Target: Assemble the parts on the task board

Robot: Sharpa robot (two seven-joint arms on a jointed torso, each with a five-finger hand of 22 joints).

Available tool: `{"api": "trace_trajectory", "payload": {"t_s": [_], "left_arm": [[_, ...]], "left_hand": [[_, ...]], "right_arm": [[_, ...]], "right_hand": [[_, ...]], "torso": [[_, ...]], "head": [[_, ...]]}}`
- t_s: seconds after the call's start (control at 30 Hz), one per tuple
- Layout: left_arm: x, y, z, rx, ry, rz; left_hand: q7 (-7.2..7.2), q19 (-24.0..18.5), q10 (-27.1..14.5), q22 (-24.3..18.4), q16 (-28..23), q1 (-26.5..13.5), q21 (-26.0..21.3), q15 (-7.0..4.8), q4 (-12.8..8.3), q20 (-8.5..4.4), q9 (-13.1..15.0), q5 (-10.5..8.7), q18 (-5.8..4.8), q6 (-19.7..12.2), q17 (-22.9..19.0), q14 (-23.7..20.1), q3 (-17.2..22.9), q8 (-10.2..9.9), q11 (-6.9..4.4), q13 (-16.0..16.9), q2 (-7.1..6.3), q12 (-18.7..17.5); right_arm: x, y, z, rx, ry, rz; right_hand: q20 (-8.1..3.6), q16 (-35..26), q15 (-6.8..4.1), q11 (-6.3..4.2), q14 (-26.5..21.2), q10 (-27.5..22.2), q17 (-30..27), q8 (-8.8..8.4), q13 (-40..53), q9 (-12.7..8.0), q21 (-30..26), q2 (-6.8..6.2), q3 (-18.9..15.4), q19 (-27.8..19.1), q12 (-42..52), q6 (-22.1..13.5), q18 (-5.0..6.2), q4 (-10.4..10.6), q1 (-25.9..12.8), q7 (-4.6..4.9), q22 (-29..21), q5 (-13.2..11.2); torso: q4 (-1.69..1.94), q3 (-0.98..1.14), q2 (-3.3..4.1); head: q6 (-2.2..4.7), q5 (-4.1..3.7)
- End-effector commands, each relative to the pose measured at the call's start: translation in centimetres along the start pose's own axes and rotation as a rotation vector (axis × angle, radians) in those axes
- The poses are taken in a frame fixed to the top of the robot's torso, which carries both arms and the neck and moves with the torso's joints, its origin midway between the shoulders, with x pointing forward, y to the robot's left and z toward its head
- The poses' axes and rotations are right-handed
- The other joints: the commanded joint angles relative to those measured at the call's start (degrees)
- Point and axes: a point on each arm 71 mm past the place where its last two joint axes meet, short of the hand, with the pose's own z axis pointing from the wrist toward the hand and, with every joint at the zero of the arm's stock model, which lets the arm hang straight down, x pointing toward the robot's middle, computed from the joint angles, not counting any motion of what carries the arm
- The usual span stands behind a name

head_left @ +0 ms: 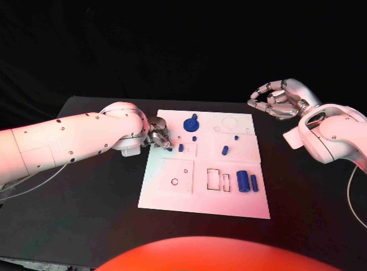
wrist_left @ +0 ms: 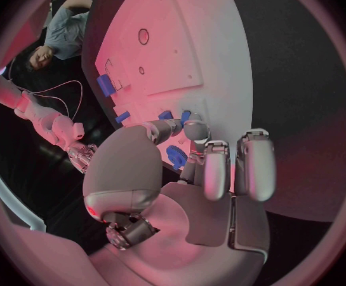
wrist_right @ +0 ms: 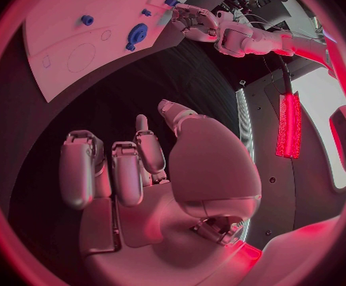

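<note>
Your left hand [head_left: 158, 135] pinches a small blue part [head_left: 168, 148] near the task board [head_left: 204, 203]'s left edge; right hand [head_left: 277, 100] hovers empty, fingers curled. Several parts remain loose.

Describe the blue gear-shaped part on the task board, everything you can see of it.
The blue gear-shaped part is a round, toothed disc with a small separate gear lying against one side, plastic by its look. It lies flat near the far edge of the white task board, beside a faint circular outline. Nothing else touches it; the left hand works just beside it, on smaller blue pieces.
</note>
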Motion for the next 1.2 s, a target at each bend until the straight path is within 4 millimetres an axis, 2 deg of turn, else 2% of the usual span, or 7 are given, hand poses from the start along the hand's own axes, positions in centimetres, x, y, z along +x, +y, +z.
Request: {"api": "trace_trajectory", "payload": {"t_s": [0.03,0.37,0.57,0.93,1.1,1.2], "left_arm": [[0.3,-0.3,0.1,0.009,0.033,0.007],[0.6,-0.8,0.6,0.002,0.074,0.027],[0.6,-1.1,0.8,-0.004,0.073,0.038],[0.5,-1.4,1.0,-0.005,0.066,0.038],[0.4,-1.2,1.0,-0.009,0.059,0.032],[0.3,-1.0,1.0,-0.013,0.053,0.027]], "left_hand": [[-0.81,0.2,0.2,1.1,0.3,0.1,0.2,-0.36,-9.2,-0.04,-0.1,0.2,-0.36,0.2,14.7,5.9,9.4,0.3,-0.01,0.0,0.34,0.1],[-0.88,0.2,0.5,1.1,0.3,-0.7,0.2,-0.37,-8.8,-0.07,0.1,0.09,-0.36,0.5,14.7,5.9,9.3,0.6,-0.03,0.3,0.08,0.3],[-1.05,0.3,0.8,1.2,0.4,-1.3,0.3,-0.45,-8.6,-0.09,0.2,0.04,-0.4,0.8,14.8,6.0,9.0,1.0,-0.14,0.4,-0.08,0.5],[-1.51,0.3,1.0,1.4,0.4,-3.2,0.4,-0.73,-7.2,-0.22,0.6,-0.29,-0.42,0.9,14.7,5.9,7.2,1.5,-0.48,0.1,-0.33,0.4],[-1.87,0.3,0.8,1.4,0.3,-5.4,0.3,-1.01,-5.2,-0.35,0.6,-0.58,-0.42,1.1,14.7,5.9,3.9,1.4,-0.74,-0.2,-1.1,0.3],[-1.88,0.3,0.5,1.4,0.2,-7.6,0.3,-1.06,-2.9,-0.37,0.5,-0.76,-0.42,1.5,14.6,5.9,1.1,1.2,-0.76,-0.4,-1.58,0.3]], "right_arm": [[0.2,0.1,0.0,-0.01,0.014,-0.001],[0.1,0.1,0.0,-0.009,0.013,-0.001],[0.1,0.0,0.0,-0.009,0.013,-0.001],[0.1,0.1,0.0,-0.01,0.012,-0.001],[0.1,0.0,0.0,-0.01,0.01,-0.001],[0.1,0.0,0.0,-0.01,0.009,-0.001]], "right_hand": [[-0.34,-0.1,-0.12,-0.33,3.9,0.2,6.1,0.2,0.0,0.0,-0.2,0.23,0.0,0.5,0.0,-0.4,1.0,0.4,-0.5,-0.17,0.4,0.2],[-0.34,-0.1,-0.12,-0.33,3.9,0.2,6.1,0.2,0.0,0.0,-0.2,0.23,0.0,0.5,0.0,-0.4,1.0,0.4,-0.5,-0.17,0.4,0.2],[-0.34,-0.1,-0.12,-0.33,3.9,0.2,6.1,0.2,0.0,0.0,-0.2,0.23,0.0,0.5,0.0,-0.4,1.0,0.4,-0.5,-0.17,0.4,0.2],[-0.34,-0.1,-0.12,-0.33,3.9,0.2,6.1,0.2,0.0,0.0,-0.2,0.23,0.0,0.5,0.0,-0.4,1.0,0.4,-0.5,-0.17,0.4,0.2],[-0.36,-0.2,-0.13,-0.33,3.9,0.1,6.0,0.28,-0.1,-0.1,-0.4,0.19,0.0,0.4,-0.1,-0.4,1.04,0.4,-0.5,-0.17,0.3,0.2],[-0.36,-0.2,-0.13,-0.33,3.9,0.0,6.0,0.28,-0.2,-0.1,-0.4,0.17,0.0,0.4,-0.1,-0.5,1.05,0.4,-0.5,-0.16,0.2,0.2]], "torso": [[-0.05,0.05,0.03],[-0.15,0.06,0.03],[-0.06,0.12,-0.03],[-0.04,0.1,-0.03],[-0.06,0.07,-0.05],[-0.04,0.07,0.0]], "head": [[-0.13,0.03],[-0.35,-0.08],[-0.44,-0.2],[-0.41,-0.23],[-0.27,-0.25],[-0.15,-0.32]]}}
